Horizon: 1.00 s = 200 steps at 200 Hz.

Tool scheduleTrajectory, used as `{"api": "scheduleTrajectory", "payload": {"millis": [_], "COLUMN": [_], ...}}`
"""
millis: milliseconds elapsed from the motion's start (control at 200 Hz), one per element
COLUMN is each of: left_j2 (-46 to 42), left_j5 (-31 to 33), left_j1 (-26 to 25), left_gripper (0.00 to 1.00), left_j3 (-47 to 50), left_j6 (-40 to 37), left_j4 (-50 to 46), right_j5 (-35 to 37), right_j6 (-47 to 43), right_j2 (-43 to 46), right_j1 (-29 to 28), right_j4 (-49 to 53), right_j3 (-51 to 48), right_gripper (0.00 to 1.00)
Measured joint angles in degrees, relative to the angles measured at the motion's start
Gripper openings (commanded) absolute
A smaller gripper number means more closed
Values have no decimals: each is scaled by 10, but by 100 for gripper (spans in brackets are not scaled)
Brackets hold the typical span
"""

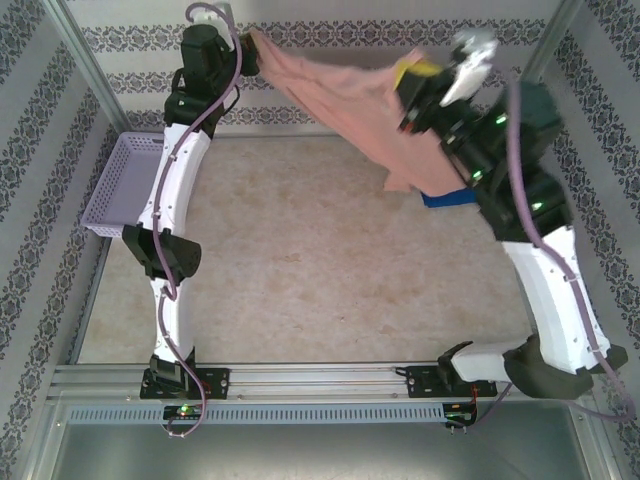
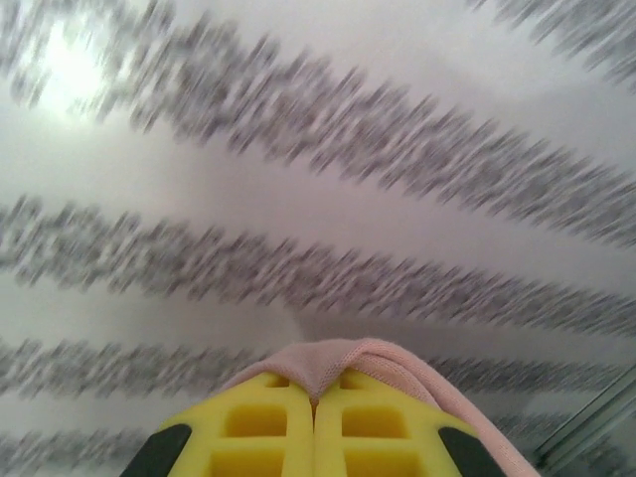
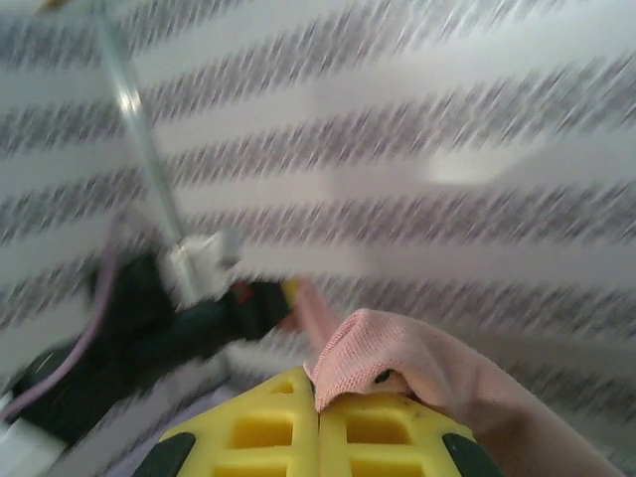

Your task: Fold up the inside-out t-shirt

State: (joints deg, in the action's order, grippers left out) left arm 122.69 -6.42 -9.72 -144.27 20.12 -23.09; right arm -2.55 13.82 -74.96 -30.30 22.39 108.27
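- Here, the left gripper [image 2: 314,397] is clenched, its yellow fingers [image 2: 248,427] pressed together on a rolled edge of the pink t-shirt [image 1: 340,95], high at the far left.
- The right gripper [image 3: 318,402] is also closed on a hem of the same shirt, high at the far right.
- Between the two, the shirt hangs stretched in the air over the far side of the table [image 1: 320,280]. It sags toward the right, where a loose corner dangles lowest.
- The step in hand looks like spreading the shirt out before laying it down. No fold shows yet.
- The next move probably calls for both arms to come down together and toward the near side, keeping the cloth taut so it lands flat in the middle of the table. The bunched right side may need evening out first.
- The table is a mottled beige surface. A lilac basket [image 1: 125,185] sits at its left edge, and a blue cloth [image 1: 447,198] lies at the far right, partly behind the right arm.
- Striped, patterned wallpaper [image 1: 330,38] lines the walls, and a metal rail [image 1: 320,375] runs along the near edge.
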Motion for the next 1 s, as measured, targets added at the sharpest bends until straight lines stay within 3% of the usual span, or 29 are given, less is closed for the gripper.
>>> {"api": "scheduleTrajectory", "payload": {"millis": [55, 120, 170, 215, 340, 475, 610, 744, 889, 999], "left_j2": [-8, -10, -4, 6, 14, -43, -195, -346, -371, -358], "left_j5": [2, 9, 17, 27, 56, 45, -29, -68, -81, -75], "left_j1": [17, 44, 70, 93, 158, 186, 160, 67, -24, -47], "left_gripper": [24, 49, 59, 64, 72, 74, 74, 74, 74, 75], "left_j3": [74, 165, 228, 267, 368, 482, 633, 776, 890, 958], "left_j6": [-7, -14, -14, -16, -8, 10, 52, 76, 89, 100], "left_j4": [3, 5, -3, -17, -43, -43, -2, 35, 39, 20], "right_j5": [20, 46, 58, 61, 41, 13, 9, 19, 19, 16], "right_j6": [18, 49, 76, 105, 138, 141, 130, 130, 139, 141], "right_j2": [10, 1, -28, -77, -219, -233, -164, -111, -106, -131], "right_j1": [-49, -109, -150, -184, -261, -286, -200, -31, 133, 185], "right_j4": [-30, -71, -95, -106, -96, -55, -22, 17, 45, 73], "right_j3": [-82, -183, -241, -276, -294, -302, -326, -379, -473, -496], "right_gripper": [2, 11, 24, 34, 44, 50, 53, 56, 61, 63]}}
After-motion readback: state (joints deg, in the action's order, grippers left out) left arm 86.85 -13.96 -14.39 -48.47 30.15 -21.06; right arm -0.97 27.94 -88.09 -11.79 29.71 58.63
